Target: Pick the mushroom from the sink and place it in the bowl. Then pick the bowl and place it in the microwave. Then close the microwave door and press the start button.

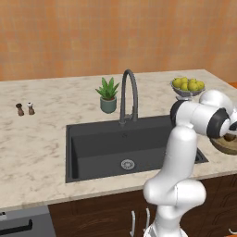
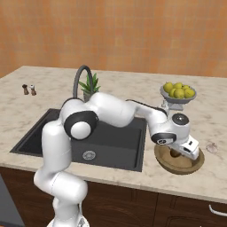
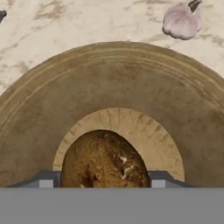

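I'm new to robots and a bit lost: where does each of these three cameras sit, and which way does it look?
Left base view: behind the arm's left, looking down over the sink; arm lower right.
Right base view: behind its right, same sink and bowl; arm lower left, hand over the bowl.
Hand view: on the hand, looking into the bowl at the mushroom.
All three share the bowl.

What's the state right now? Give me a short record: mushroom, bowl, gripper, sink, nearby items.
mushroom: between the fingertips, low over the bowl's pale centre
bowl: on the counter right of the sink, upright
gripper: over the bowl, jaws around the mushroom; release not visible
sink: no mushroom inside, drain bare
nearby: garlic bulb on the counter beyond the bowl; fruit bowl behind
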